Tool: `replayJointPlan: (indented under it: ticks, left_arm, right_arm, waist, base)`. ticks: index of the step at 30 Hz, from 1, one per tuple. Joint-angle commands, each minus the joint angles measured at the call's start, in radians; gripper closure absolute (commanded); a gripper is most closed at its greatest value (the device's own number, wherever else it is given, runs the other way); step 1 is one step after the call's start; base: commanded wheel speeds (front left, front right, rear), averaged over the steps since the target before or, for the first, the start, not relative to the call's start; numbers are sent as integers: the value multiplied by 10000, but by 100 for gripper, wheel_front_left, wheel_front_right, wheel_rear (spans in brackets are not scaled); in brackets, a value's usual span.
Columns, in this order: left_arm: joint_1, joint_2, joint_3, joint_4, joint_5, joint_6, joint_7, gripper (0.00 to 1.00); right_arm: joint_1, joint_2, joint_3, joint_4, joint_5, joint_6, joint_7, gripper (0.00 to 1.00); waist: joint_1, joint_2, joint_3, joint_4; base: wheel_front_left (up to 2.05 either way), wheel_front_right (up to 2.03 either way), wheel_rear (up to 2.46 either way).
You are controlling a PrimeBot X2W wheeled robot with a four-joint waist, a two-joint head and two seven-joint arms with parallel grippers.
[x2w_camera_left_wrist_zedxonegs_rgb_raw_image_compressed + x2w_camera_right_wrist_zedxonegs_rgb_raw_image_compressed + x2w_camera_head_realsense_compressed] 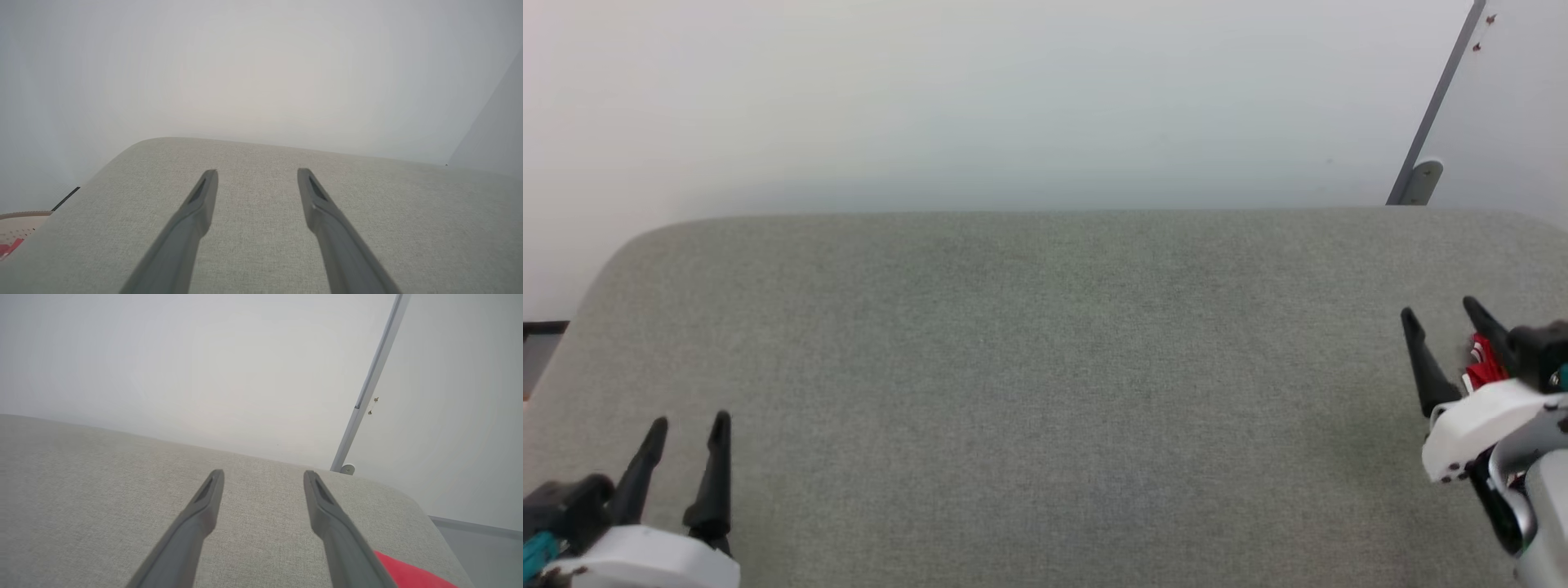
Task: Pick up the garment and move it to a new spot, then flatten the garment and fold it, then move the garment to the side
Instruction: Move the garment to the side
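Only a small red and white piece of the garment (1480,363) peeks out at the far right of the head view, behind my right gripper (1439,315). In the right wrist view a red patch of the garment (408,573) lies low right, beside the right finger. My right gripper (264,477) is open above the grey cushion with nothing between its fingers. My left gripper (692,425) stands open at the lower left, also empty, and the left wrist view shows the left gripper (257,174) spread over bare fabric.
The grey fabric cushion (1045,376) spans the head view, with rounded far corners and a pale wall behind. A grey metal post with a foot (1419,175) stands at the back right. A pale object with red marks (16,234) sits past the cushion's left edge.
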Motion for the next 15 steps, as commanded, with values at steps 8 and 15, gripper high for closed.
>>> replayJointPlan:
  ticks: [8, 15]
  left_arm:
    - [674, -233, 724, -241, 373, -51, -11, 0]
    - [972, -463, 1157, -309, 787, -137, -11, 0]
  right_arm:
    - [1235, 441, -330, -1201, -417, -20, -274, 0]
    - [2325, 811, -893, -1974, -628, -19, -371, 0]
  waist:
    - [0, 0, -140, -82]
    - [0, 0, -177, -73]
  base:
    - [0, 0, 0]
    - [0, 0, 0]
